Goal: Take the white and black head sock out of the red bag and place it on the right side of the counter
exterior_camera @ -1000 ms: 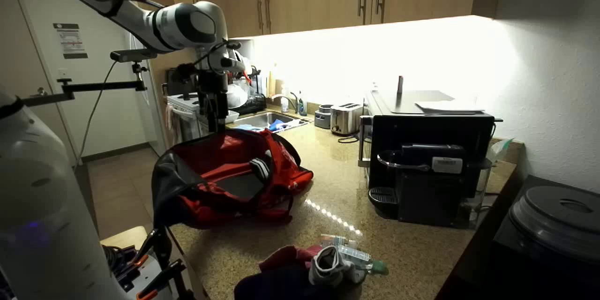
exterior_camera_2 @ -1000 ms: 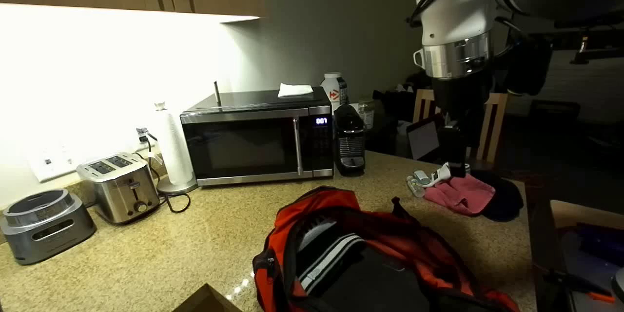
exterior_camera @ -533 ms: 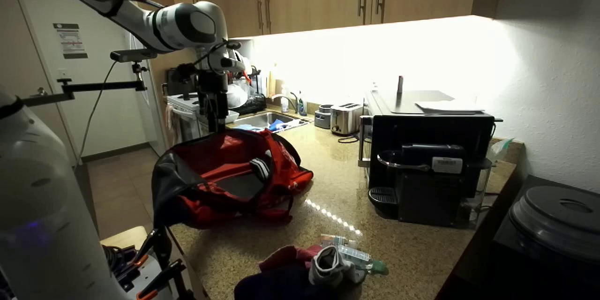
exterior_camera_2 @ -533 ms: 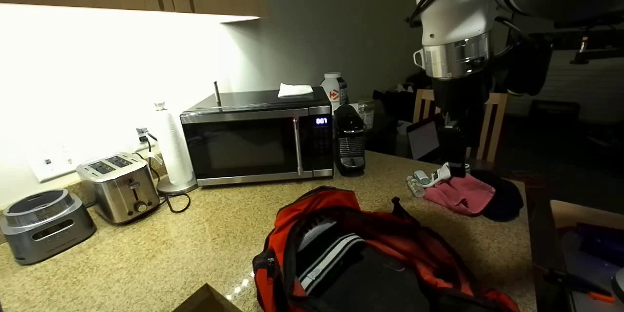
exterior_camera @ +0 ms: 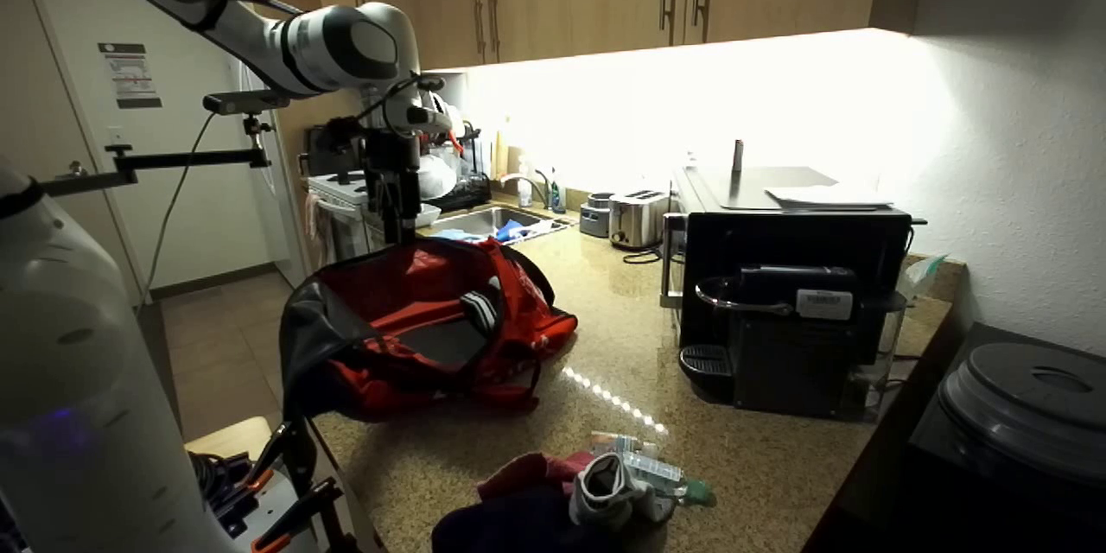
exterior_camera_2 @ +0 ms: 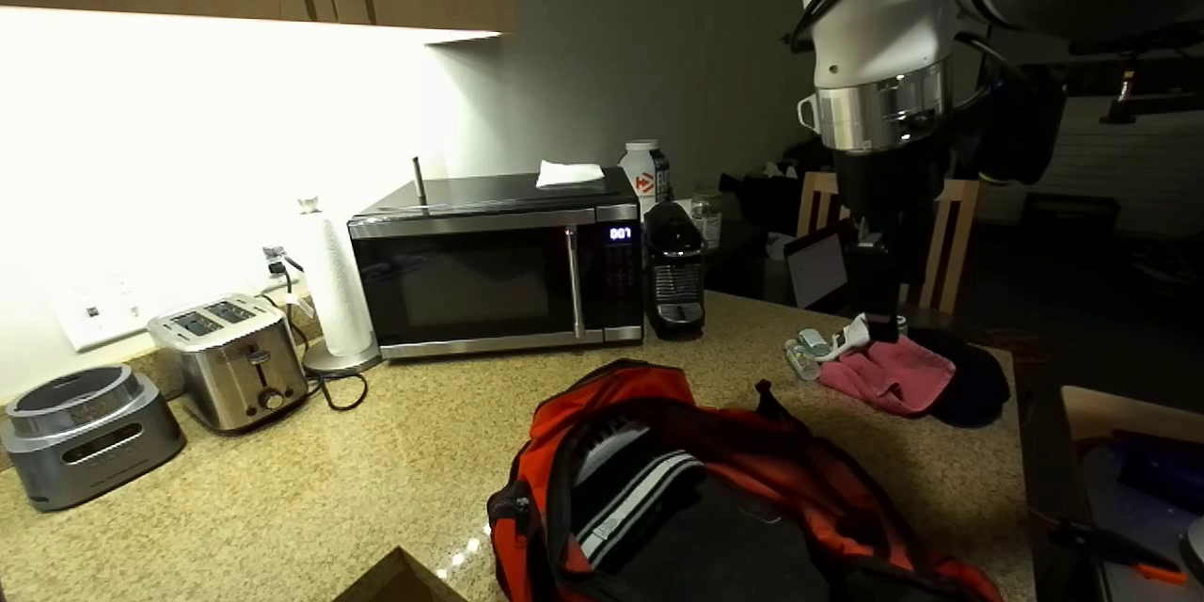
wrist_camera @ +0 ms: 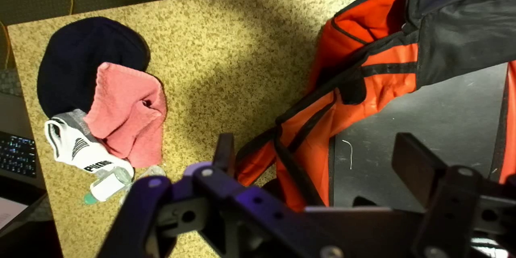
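Note:
The red bag (exterior_camera: 536, 298) lies open on the counter, also in an exterior view (exterior_camera_2: 649, 388) and the wrist view (wrist_camera: 381, 84). A black and white striped cloth, seemingly the head sock (exterior_camera: 480, 309), lies inside against the bag wall; it also shows in an exterior view (exterior_camera_2: 640, 503). In the wrist view it is mostly or wholly hidden behind the gripper. My gripper (wrist_camera: 320, 157) points down above the bag with its fingers wide apart and nothing between them. The gripper also shows in both exterior views (exterior_camera: 400, 229) (exterior_camera_2: 882, 324), clear of the cloth.
A pile on the counter holds a pink cloth (wrist_camera: 131, 119), a dark cloth (wrist_camera: 86, 58), a white sock (wrist_camera: 82, 149) and a small bottle (wrist_camera: 109, 187). The microwave (exterior_camera_2: 480, 292), coffee machine (exterior_camera_2: 675, 277) and toaster (exterior_camera_2: 235, 362) stand along the wall. The bag's sides rise under the gripper.

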`<state>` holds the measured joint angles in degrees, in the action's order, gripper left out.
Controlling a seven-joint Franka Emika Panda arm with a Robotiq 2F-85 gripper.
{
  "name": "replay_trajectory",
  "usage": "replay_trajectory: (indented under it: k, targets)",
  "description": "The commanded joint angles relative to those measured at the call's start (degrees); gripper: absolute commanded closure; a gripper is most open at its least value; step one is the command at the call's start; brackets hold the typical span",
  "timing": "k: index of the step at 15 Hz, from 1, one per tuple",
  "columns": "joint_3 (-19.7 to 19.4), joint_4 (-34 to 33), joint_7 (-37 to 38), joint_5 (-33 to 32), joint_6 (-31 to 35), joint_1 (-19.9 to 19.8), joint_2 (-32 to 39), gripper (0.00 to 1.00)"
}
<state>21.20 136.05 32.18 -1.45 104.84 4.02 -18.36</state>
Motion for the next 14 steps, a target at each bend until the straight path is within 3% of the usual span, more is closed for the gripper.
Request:
replay_trajectory:
  k: [1,14]
  targets:
    - [-1.6,-0.1,0.5,-0.5,-0.2,1.8,0.2,0.0]
    - [-1.9,-5.2,0.2,-0.9,5.4,4.7,8.1,0.0]
